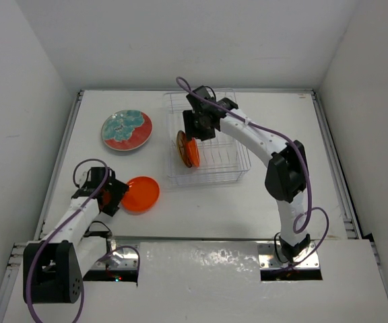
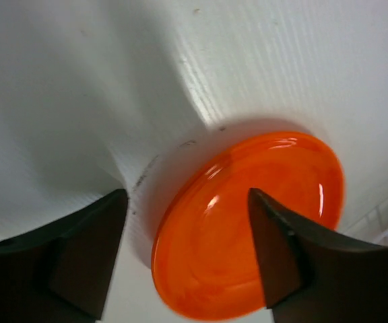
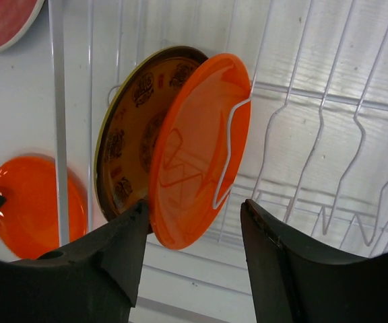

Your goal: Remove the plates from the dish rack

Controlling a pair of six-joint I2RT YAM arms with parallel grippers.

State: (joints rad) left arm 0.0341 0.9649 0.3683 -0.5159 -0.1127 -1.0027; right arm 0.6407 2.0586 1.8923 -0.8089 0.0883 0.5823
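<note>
The right fingers (image 3: 106,262) hang over the left end of the dish rack (image 1: 207,182), set apart astride the upper rim of an orange plate (image 3: 194,148) that stands on edge in the wire slots. One finger is close against the plate's left face, while a gap shows on the other side, so nothing is gripped yet. The plate's disc runs roughly from near to far across the rack, leaning a little, and a wire divider crosses its right face. A patterned plate (image 3: 130,134) stands just behind its left face; whether the two touch cannot be told, and that narrow gap looks the tight spot for closing. The way out appears to be straight up from the wires. The right arm is much the nearer to the rack. On the counter (image 1: 201,208), well to the left, the left fingers (image 2: 79,262) stand apart over a second orange plate (image 2: 221,249) lying flat, holding nothing. A red-and-teal plate (image 1: 126,130) lies flat farther back.
</note>
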